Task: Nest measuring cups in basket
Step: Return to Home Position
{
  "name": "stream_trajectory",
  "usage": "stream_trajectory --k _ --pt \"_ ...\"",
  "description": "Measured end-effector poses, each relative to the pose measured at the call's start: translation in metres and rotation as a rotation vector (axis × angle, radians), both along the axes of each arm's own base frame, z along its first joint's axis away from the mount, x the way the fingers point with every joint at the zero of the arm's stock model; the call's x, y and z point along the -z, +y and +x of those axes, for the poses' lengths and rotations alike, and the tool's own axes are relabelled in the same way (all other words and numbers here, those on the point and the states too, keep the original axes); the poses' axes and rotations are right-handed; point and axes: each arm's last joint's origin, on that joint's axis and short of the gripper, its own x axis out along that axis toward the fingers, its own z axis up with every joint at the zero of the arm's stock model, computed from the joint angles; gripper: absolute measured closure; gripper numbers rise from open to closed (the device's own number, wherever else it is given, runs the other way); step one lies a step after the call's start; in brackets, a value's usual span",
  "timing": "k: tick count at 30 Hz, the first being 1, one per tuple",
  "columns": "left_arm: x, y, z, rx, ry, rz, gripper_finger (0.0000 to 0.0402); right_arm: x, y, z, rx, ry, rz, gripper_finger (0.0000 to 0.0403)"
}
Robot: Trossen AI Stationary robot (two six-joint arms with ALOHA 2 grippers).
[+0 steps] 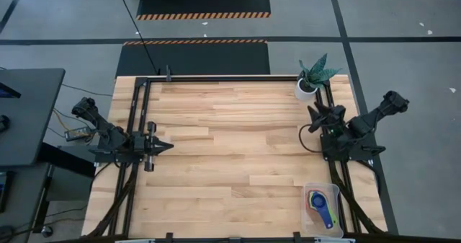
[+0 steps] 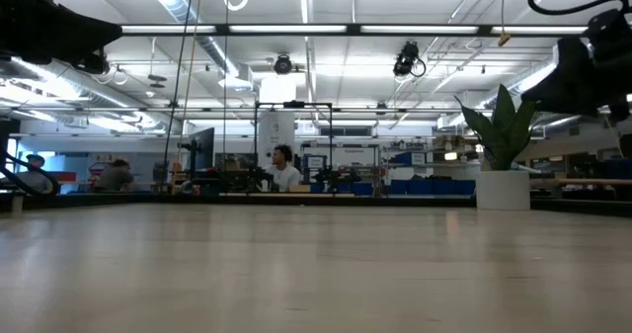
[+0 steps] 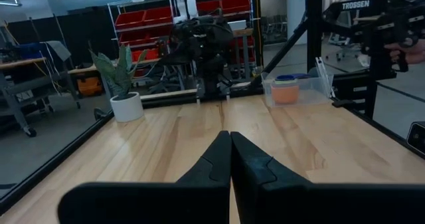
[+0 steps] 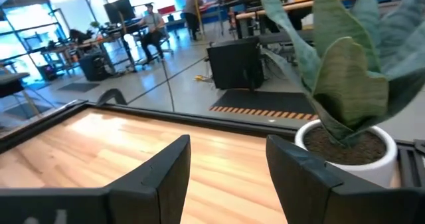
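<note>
Fingers (image 3: 212,167) of the left gripper (image 3: 230,136) were pressed together, empty; those of the right gripper (image 4: 227,143) stood apart, holding nothing, the plant pot (image 4: 345,151) just beside their tips. The measuring cups (image 1: 321,205) lay nested inside the basket (image 1: 337,194), well away from the right fingers and far across from the left ones. Risk, to my eye: a careless retreat could catch the leaves (image 4: 345,71) and tip the pot

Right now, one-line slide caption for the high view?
Nested cups in the basket; left gripper shut, right gripper open near the plant, both far from the basket.
</note>
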Motion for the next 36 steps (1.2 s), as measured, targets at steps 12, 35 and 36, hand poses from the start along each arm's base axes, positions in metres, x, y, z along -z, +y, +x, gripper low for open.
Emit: stream_trajectory --k 12,35,36 --pt "0.000 0.000 0.000 0.000 0.002 0.002 0.0395 -0.007 0.010 0.014 0.016 0.040 -0.155 0.0200" --pt "0.001 0.000 0.000 0.001 0.007 -0.010 0.0395 -0.012 0.041 0.026 -0.249 0.003 -0.101 0.0200" --pt "0.001 0.000 0.000 0.001 0.006 -0.019 0.0395 -0.012 0.043 0.025 -0.277 -0.008 -0.091 0.0200"
